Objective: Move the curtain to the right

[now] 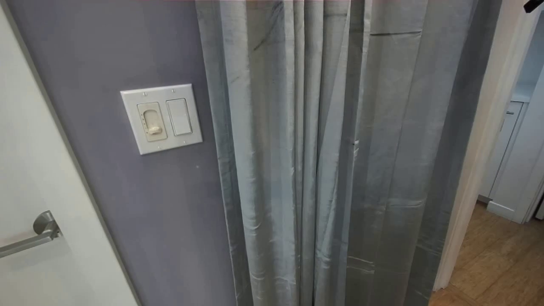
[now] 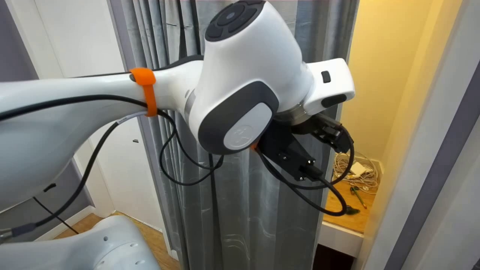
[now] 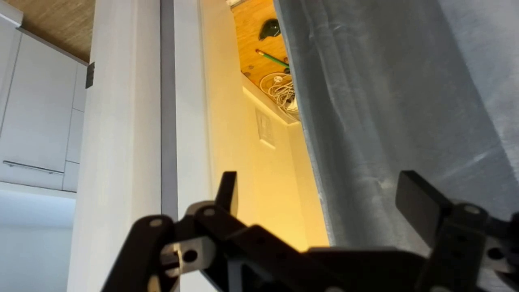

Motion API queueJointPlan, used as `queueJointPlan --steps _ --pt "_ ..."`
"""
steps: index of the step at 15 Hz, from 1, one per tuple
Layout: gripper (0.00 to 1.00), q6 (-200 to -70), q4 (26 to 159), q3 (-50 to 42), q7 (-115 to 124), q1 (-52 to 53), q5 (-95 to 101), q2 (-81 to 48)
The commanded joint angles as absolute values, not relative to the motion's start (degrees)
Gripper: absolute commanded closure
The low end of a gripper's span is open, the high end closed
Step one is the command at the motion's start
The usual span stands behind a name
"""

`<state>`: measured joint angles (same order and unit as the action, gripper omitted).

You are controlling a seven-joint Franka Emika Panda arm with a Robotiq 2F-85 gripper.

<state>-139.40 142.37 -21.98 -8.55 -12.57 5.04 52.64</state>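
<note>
The grey-blue pleated curtain [image 1: 272,170] hangs to the right of the lavender-grey wall in an exterior view. In an exterior view, the curtain [image 2: 258,210] hangs behind my arm, its right edge beside a yellow-lit opening. In the wrist view, the curtain [image 3: 389,93] fills the right side. My gripper [image 3: 318,190] is open and holds nothing. The curtain's free edge runs between the two fingers as seen there; one finger lies over the yellow opening, the other over the fabric. I cannot tell how far the fabric is from the fingers. The fingertips are hidden in an exterior view behind the wrist [image 2: 288,153].
A white door frame [image 3: 125,121] stands left of the opening in the wrist view. The yellow-lit recess holds coiled cables [image 2: 356,168] and a green pencil [image 2: 358,197]. A light switch [image 1: 161,119] and a door handle [image 1: 38,236] show in an exterior view. Black cables [image 2: 333,191] loop from my wrist.
</note>
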Motion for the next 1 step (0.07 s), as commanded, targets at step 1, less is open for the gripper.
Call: queueJointPlan --steps 1 --pt "0.00 -139.35 142.27 -21.51 -9.21 -13.23 4.13 52.37"
